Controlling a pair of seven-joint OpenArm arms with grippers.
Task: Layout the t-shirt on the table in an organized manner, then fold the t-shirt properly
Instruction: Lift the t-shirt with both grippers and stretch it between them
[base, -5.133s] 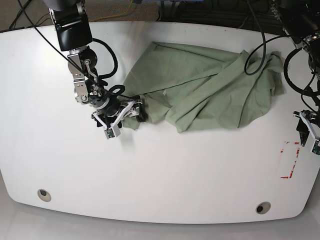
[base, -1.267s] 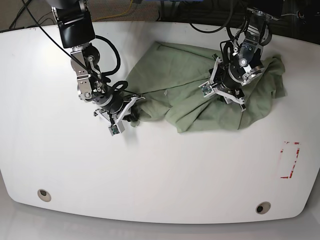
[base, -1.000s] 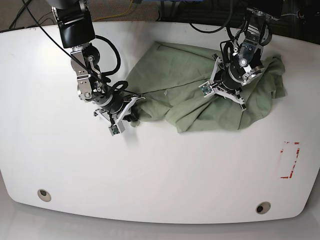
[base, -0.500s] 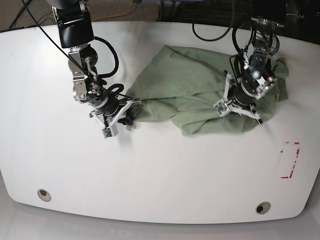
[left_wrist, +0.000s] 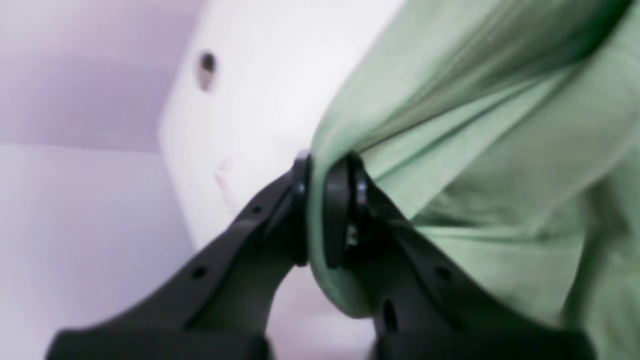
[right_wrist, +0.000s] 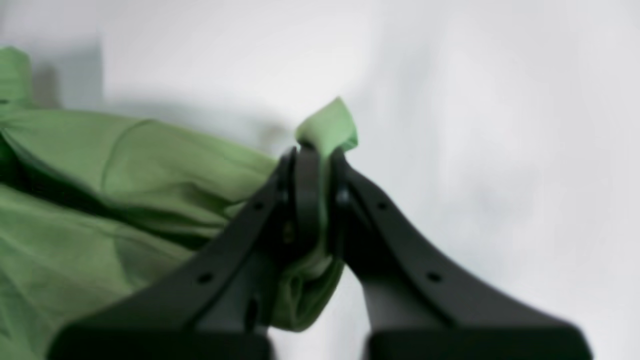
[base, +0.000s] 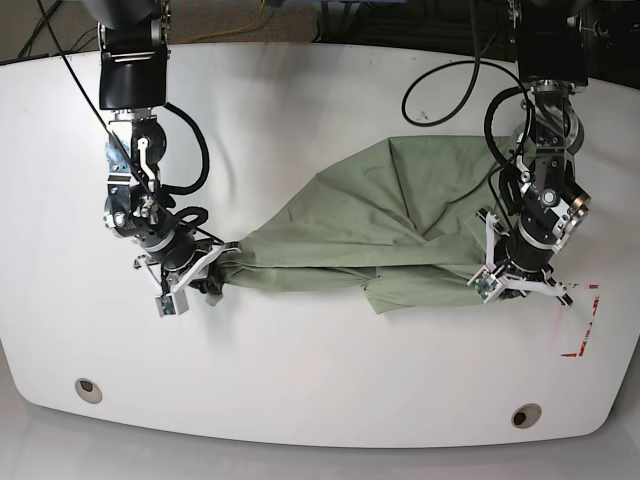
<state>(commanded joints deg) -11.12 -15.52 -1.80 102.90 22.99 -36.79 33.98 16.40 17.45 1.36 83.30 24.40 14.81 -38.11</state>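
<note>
The pale sage-green t-shirt lies bunched and drawn out sideways across the middle of the white table. My right gripper is at the shirt's left tip, shut on a fold of the cloth. My left gripper sits at the shirt's lower right edge, also shut on cloth. In the left wrist view the t-shirt passes between the closed fingertips. In the right wrist view the t-shirt trails off to the left of the gripper.
Red tape marks lie on the table just right of my left gripper. Two grey grommets sit near the front edge. Black cables hang behind both arms at the far edge.
My left arm came in from the right edge and took hold of the shirt. Both grippers have since pulled it toward the front edge and apart, stretching it out.
</note>
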